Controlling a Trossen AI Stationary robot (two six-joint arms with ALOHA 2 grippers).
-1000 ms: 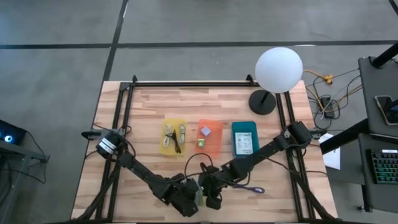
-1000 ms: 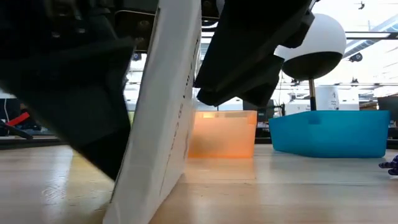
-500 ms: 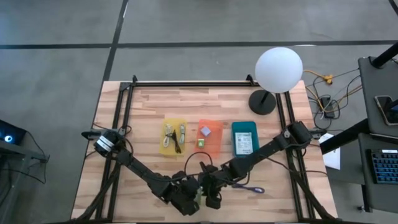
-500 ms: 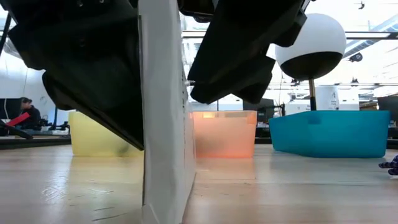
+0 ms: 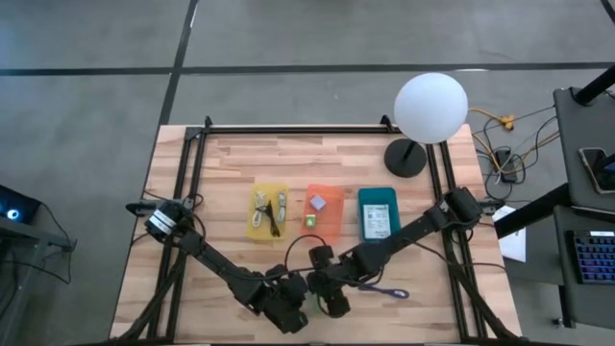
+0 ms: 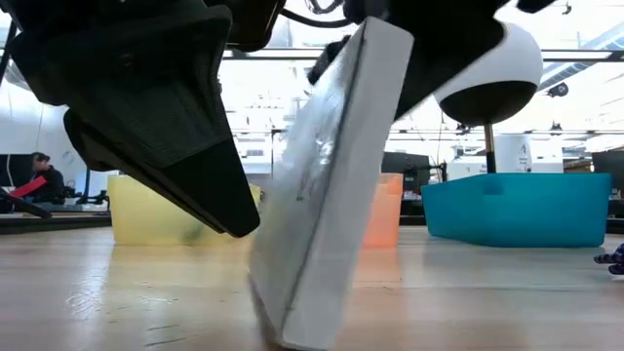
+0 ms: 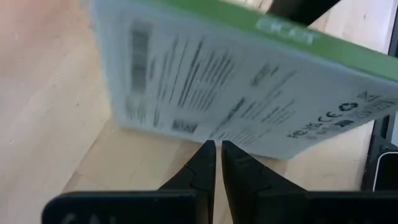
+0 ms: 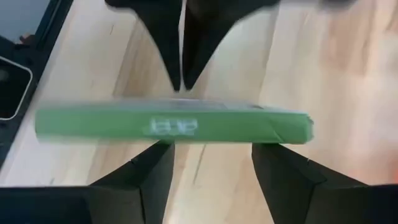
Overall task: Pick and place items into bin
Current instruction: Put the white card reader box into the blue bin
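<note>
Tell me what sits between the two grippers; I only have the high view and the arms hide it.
Observer: A white packet with a green edge. In the low view it stands on its lower edge on the table, tilted over.
Operator: Is the right gripper gripping it?
Observer: It does not look so. The right wrist view shows the right gripper with its fingers apart and the packet's green edge just past their tips.
Operator: And the left one?
Observer: The left gripper is shut, with its tips together close under the packet's printed face.
</note>
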